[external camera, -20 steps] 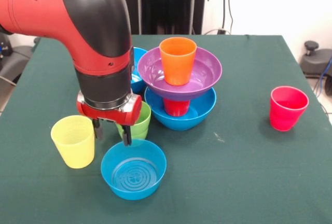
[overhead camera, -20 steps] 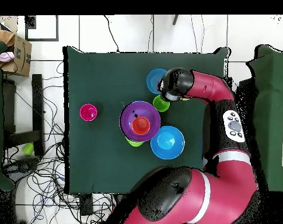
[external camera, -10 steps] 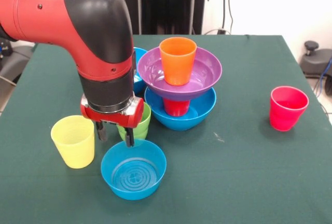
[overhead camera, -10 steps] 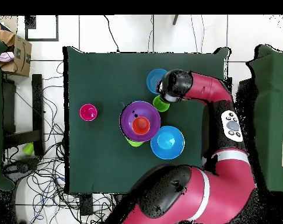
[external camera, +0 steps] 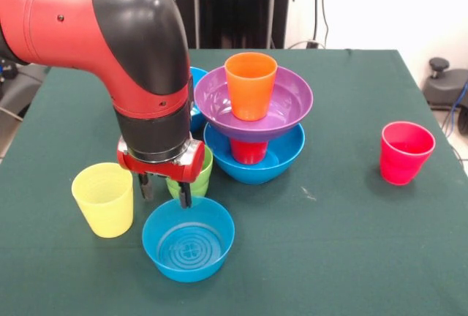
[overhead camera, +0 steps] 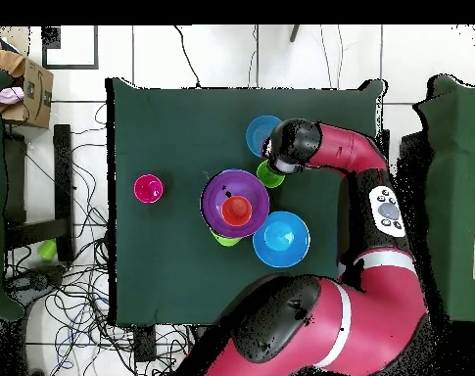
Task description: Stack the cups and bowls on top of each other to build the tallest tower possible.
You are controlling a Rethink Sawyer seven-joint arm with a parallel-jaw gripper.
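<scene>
Cups (external camera: 251, 85): five visible; bowls (external camera: 188, 238): four, perhaps fifth hidden.

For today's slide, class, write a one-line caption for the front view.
Robot hand open at the small blue bowl's far rim, beside a half-built tower of bowls and cups.

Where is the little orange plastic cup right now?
In the front view, the orange ribbed cup stands upright in the wide purple bowl, topping the pile near the table's middle.

Table: green cloth (external camera: 351, 96) is spread on top.
Floor: white tiles (overhead camera: 221, 54), tangled cables (overhead camera: 70, 284).
Wall: white (external camera: 380, 1).
</scene>
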